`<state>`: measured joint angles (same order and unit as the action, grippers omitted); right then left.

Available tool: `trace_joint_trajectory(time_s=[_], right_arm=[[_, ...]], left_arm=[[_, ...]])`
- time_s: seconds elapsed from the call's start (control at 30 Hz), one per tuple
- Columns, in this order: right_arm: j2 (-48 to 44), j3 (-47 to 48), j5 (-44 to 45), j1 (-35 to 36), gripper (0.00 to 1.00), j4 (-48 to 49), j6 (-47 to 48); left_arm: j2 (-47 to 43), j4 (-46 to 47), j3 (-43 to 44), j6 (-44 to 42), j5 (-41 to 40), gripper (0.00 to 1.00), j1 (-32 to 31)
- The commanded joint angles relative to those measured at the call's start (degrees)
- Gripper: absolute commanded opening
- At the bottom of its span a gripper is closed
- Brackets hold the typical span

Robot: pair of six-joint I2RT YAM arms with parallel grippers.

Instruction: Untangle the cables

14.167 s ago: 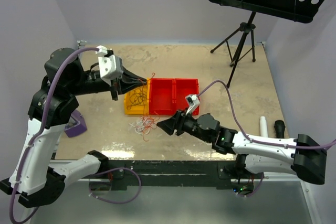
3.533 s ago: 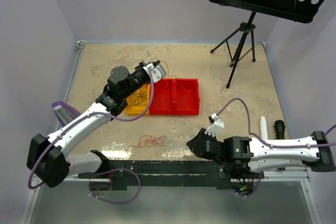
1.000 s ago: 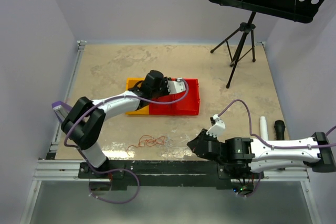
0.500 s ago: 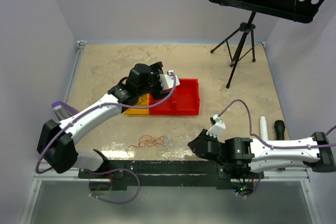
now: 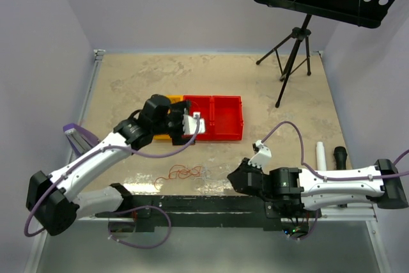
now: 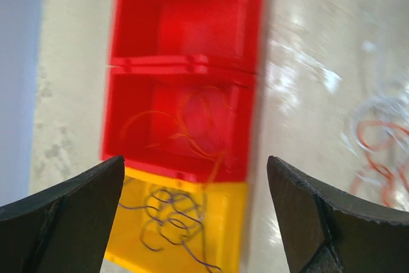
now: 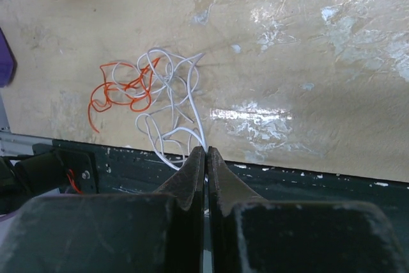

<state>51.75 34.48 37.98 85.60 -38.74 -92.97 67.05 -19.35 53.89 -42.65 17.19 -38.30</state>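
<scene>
My left gripper (image 5: 190, 126) hangs open and empty above the seam between the yellow bin (image 6: 255, 222) and the red bin (image 6: 255, 49). An orange-red cable (image 6: 185, 126) lies loose in the nearer red compartment. Black cable (image 6: 176, 215) is coiled in the yellow bin. A small tangle of white cable (image 7: 172, 94) and orange-red cable (image 7: 118, 91) lies on the table near the front edge (image 5: 185, 172). My right gripper (image 7: 205, 148) is shut at that edge, and one white strand runs into its tips.
The far red compartment (image 6: 192, 23) holds nothing. A black tripod stand (image 5: 294, 49) rises at the back right. A white cylinder (image 5: 321, 155) and a black one (image 5: 340, 156) lie by the right arm. A purple object (image 5: 78, 135) sits at the left edge.
My left gripper has opened wide and come down over the bins; the orange-red cable now lies in the red compartment. The right arm has moved lower and toward the front edge, and its gripper has shut.
</scene>
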Motion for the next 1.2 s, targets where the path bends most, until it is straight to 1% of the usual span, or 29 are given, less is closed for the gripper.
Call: trace_joint_trajectory(time_s=[0.0,0.1,0.17,0.27,0.47,0.6,0.77,0.93,1.03,1.1,1.17], right_arm=[[-0.2,2.3,1.8,0.1,0.0,0.5,-0.6],[-0.2,1.8,1.5,0.2,0.0,0.8,-0.5],[-0.1,1.5,1.2,0.2,0.0,1.1,-0.6],[0.5,1.6,1.1,0.1,0.0,1.0,-0.7],[1.3,2.3,1.2,0.1,0.0,0.7,-1.1],[1.3,2.2,1.3,0.2,0.0,0.2,-1.5],[1.2,2.0,1.5,0.2,0.0,0.2,-1.9],[1.3,2.5,1.7,-0.2,0.0,-0.8,-1.9],[1.0,2.5,1.6,-0.3,0.0,-1.0,-1.9],[0.6,2.3,1.6,-0.3,0.0,-1.1,-2.0],[0.5,2.3,1.6,-0.3,0.0,-1.1,-2.0]], left_arm=[[-8.2,-11.6,-7.0,-12.2,9.5,0.98,-0.1],[-10.7,-21.9,-9.1,-20.3,12.9,0.97,-0.1],[-11.8,-25.9,-11.0,-24.1,14.4,0.96,-0.1],[-10.3,-29.5,-12.4,-27.1,15.4,0.95,-0.1],[-3.5,-31.0,-13.0,-32.4,19.2,0.91,-0.5],[-1.8,-28.3,-14.1,-33.7,20.1,0.86,-1.2],[-2.4,-24.8,-16.9,-38.3,18.8,0.67,-2.3],[-2.1,-21.7,-18.2,-41.1,18.7,0.59,-3.0],[-2.2,-19.3,-19.0,-42.2,18.4,0.42,-3.4],[-2.3,-17.9,-19.6,-42.4,18.6,0.28,-3.6],[-2.0,-17.5,-19.9,-42.9,18.2,0.23,-4.1]])
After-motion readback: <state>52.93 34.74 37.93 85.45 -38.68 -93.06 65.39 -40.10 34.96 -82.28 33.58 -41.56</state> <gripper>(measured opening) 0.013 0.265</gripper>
